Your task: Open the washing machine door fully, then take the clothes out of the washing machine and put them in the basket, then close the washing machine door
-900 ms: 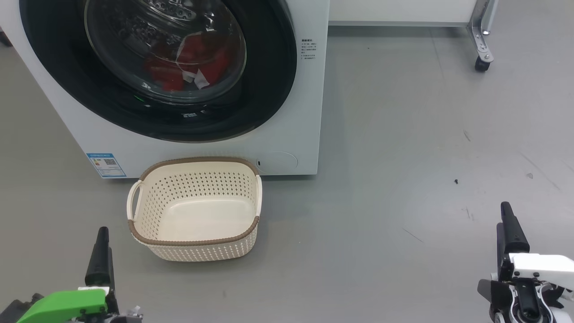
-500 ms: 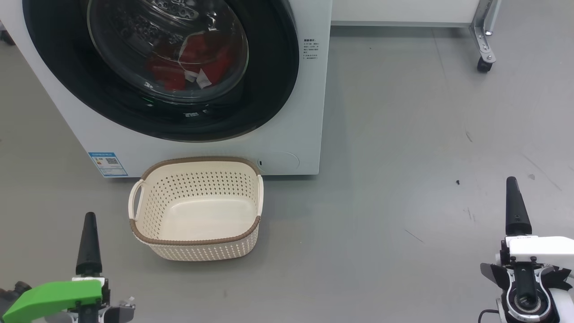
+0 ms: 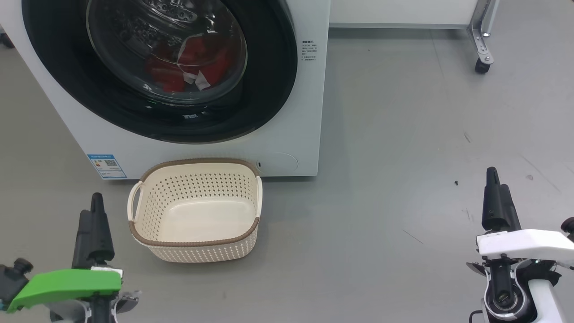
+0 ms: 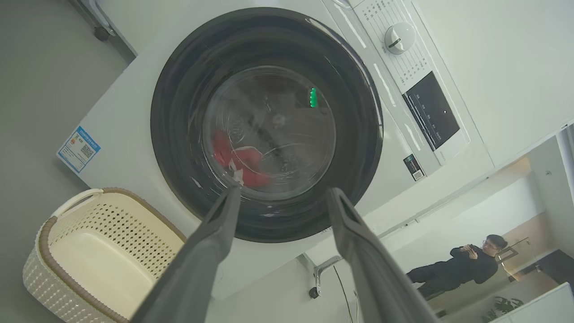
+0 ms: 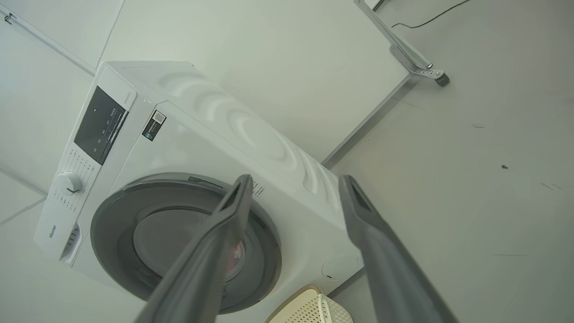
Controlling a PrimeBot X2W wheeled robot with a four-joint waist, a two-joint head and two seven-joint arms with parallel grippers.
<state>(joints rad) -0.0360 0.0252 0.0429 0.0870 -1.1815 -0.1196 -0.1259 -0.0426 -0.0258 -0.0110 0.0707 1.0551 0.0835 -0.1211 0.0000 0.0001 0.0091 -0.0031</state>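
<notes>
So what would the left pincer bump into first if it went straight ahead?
Probably the washing machine door, near the lower edge of its glass. The left pincer points there, though depth is unclear.

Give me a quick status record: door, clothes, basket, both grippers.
door: washing machine door shut on the washing machine
clothes: red clothes inside, seen through the door
basket: cream basket empty, on the floor just before the machine
left: left gripper open, empty, low, left of the basket
right: right gripper open, empty, over floor far to the right
step: door not yet opened
</notes>
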